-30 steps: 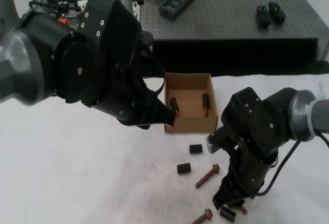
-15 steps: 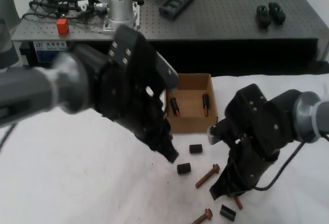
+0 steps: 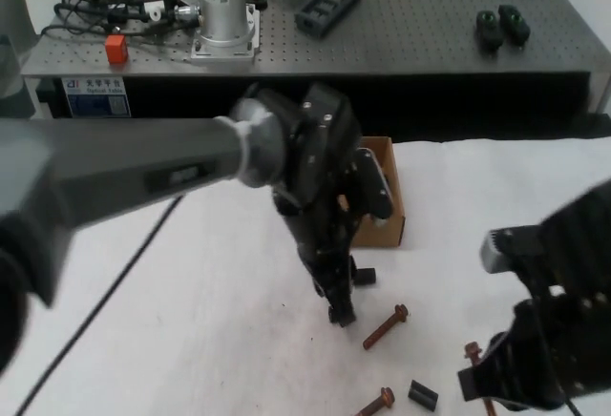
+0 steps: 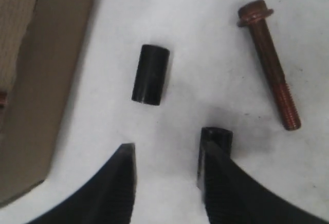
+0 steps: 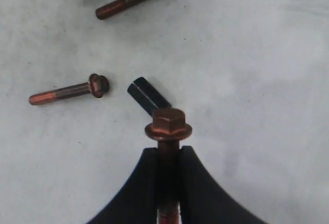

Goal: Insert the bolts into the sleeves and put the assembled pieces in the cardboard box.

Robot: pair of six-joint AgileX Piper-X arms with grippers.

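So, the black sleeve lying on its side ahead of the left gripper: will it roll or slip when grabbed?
The sleeve looks like a rigid cylinder, so it probably won't deform. Lying on its side on the white cloth, it could roll if nudged, though the cloth likely damps that. Its smooth surface might slip in the open left gripper.

The cardboard box (image 3: 393,208) is brown and open at the top. Just in front of it a short black sleeve (image 4: 150,74) lies on its side. A second sleeve (image 4: 216,136), a little farther from the box, is right at the tip of one finger of the left claw (image 4: 167,157), whose fingers are spread. Near it a copper-coloured bolt (image 4: 269,64) lies flat. Farthest from the box lie a third sleeve (image 5: 148,96) and another bolt (image 5: 69,91). The last bolt (image 5: 168,131) is clamped by its shank in the right claw (image 5: 167,154), with the head outside the fingers.
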